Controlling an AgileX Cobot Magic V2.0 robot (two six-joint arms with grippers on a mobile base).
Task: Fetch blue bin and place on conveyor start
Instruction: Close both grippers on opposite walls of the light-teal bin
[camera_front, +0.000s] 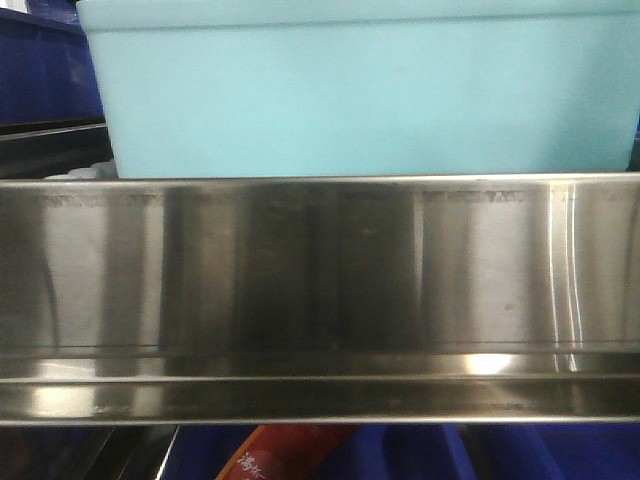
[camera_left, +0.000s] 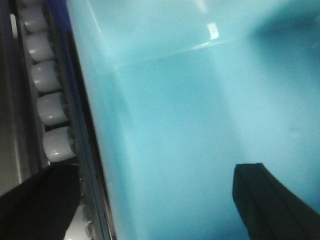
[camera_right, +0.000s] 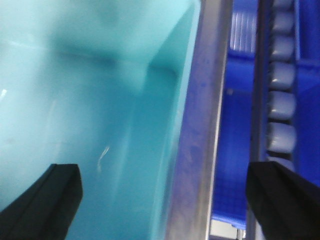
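Observation:
The blue bin (camera_front: 360, 90) stands on the steel shelf, filling the top of the front view. My left gripper (camera_left: 156, 172) is open astride the bin's (camera_left: 200, 125) left wall, one finger (camera_left: 40, 205) outside over the rollers and the other (camera_left: 270, 200) inside the tub. My right gripper (camera_right: 164, 172) is open astride the bin's (camera_right: 90, 100) right wall, one finger (camera_right: 45, 200) inside and the other (camera_right: 280, 200) outside. Neither gripper's pads touch the walls. The conveyor start is out of view.
The shiny stainless shelf front (camera_front: 320, 290) spans the front view below the bin. White rollers (camera_left: 50, 100) (camera_right: 282, 95) run along both sides. A metal rail (camera_right: 200, 150) and a dark blue crate (camera_right: 240, 115) lie right of the bin. A red object (camera_front: 290, 455) shows below the shelf.

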